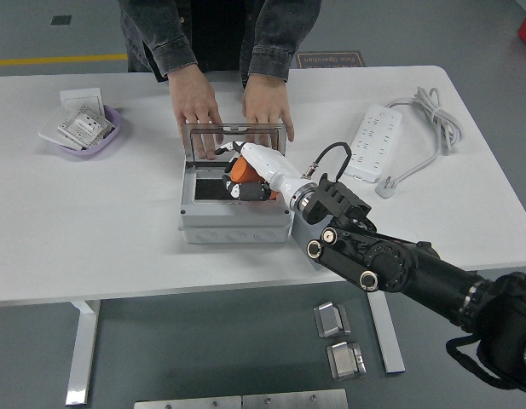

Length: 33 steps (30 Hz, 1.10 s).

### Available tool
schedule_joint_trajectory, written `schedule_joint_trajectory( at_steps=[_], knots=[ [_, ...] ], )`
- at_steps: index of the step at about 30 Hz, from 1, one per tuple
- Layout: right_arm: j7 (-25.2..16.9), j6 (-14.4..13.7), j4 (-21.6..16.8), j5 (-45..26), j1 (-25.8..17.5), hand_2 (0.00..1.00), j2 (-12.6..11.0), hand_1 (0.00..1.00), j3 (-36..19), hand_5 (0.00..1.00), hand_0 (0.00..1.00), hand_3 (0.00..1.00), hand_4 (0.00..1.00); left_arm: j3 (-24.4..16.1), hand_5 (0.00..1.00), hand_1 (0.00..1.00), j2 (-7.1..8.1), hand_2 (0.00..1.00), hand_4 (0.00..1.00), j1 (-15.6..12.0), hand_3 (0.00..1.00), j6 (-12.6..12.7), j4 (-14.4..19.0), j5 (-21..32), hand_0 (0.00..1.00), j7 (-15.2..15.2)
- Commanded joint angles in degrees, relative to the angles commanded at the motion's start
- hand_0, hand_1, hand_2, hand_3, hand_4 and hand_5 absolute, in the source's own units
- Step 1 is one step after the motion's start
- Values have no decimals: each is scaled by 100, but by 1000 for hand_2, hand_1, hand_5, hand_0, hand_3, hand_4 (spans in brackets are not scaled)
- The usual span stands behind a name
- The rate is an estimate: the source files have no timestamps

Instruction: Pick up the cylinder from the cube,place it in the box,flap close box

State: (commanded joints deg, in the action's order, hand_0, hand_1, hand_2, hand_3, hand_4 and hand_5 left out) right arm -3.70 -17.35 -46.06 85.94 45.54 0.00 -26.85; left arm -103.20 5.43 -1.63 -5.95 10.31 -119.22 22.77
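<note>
A grey box point(235, 224) sits mid-table with its clear lid point(237, 141) propped upright at the back. My right hand point(250, 175) reaches into the box from the right; its white fingers are curled around an orange cylinder point(240, 170) held over the dark interior. A grey-blue cube is partly visible just right of the box, under my right wrist. A person at the far side rests both hands point(194, 106) behind the lid, holding it up. My left arm is out of view.
A purple bowl point(112, 136) with white packets stands at the far left. A white power strip point(372, 141) with a coiled cable point(433, 115) lies at the right. The person's torso is at the table's far edge.
</note>
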Motion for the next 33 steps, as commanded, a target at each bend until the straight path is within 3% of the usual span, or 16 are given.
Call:
schedule_joint_trajectory(
  at_steps=[10, 11, 33],
  knots=[
    [-17, -39, 38, -19, -8, 618, 0, 508, -10, 266, 520, 793, 879, -3, 544, 768, -5, 740, 808, 17, 841, -1, 0, -45, 749, -4],
    [-16, -39, 41, -21, -12, 627, 0, 537, -13, 300, 608, 801, 915, 1, 540, 767, -10, 738, 802, 18, 839, -3, 0, -46, 748, -4],
    [-101, 52, -74, -81, -55, 623, 0, 545, -198, 345, 680, 798, 951, 42, 522, 764, -41, 723, 783, 0, 826, -48, 0, -120, 745, -18]
  ],
)
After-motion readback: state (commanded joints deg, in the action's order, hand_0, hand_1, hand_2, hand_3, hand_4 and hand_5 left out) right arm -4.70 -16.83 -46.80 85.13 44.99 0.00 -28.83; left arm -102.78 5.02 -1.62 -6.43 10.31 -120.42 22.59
